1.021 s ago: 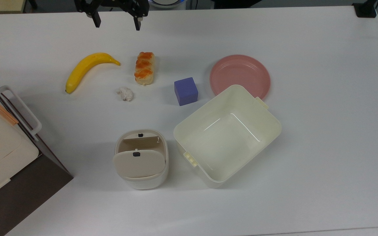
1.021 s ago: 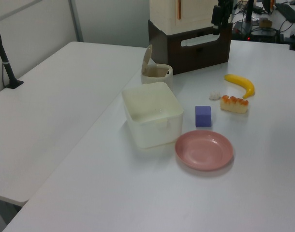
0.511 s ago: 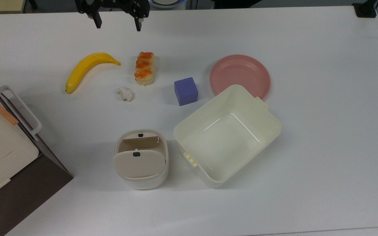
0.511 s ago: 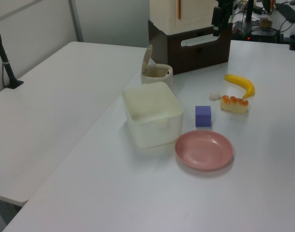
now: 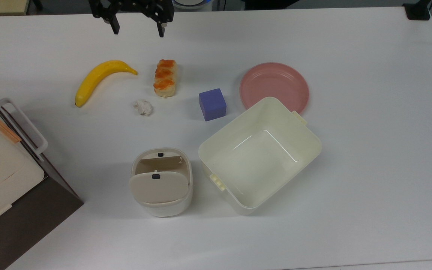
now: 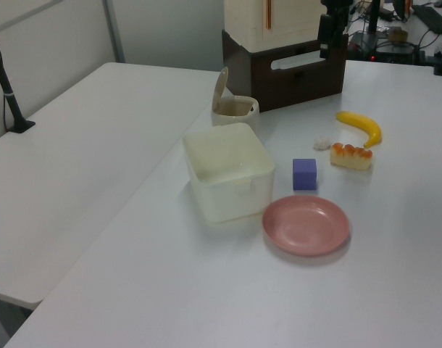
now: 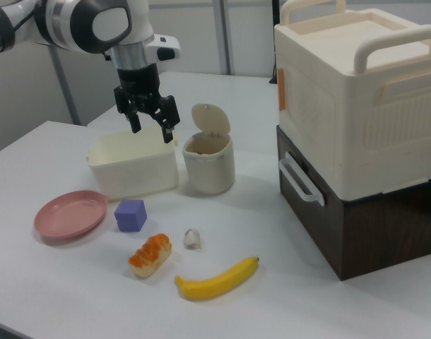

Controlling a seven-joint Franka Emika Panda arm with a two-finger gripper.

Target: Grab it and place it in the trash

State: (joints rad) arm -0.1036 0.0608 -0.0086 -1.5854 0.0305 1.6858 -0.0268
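I'm holding the gripper (image 5: 138,30) with fingers spread wide and empty, hanging above the desk's (image 5: 351,168) far edge in the top view. The paper wad (image 5: 143,107) is lying mid-desk between banana (image 5: 99,78) and bread roll (image 5: 165,78), well apart from the swing-lid bin (image 5: 161,182). I'm judging it light, soft, crushable; I'm planning to pinch across its middle.

A white table (image 5: 369,168) carries 8 things. In the top view, the purple cube (image 5: 212,104) sits near centre. The pink plate (image 5: 274,86) lies at its 2 o'clock, the cream square tub (image 5: 260,154) at 5, its corner overlapping the plate's edge. The trash bin (image 5: 161,182) stands at 7, flap tilted up. The paper wad (image 5: 143,107) lies at 9, the bread roll (image 5: 165,78) at 10, the banana (image 5: 99,78) further out. A stacked brown-and-cream box (image 5: 2,176) sits at 8, on the table's edge.
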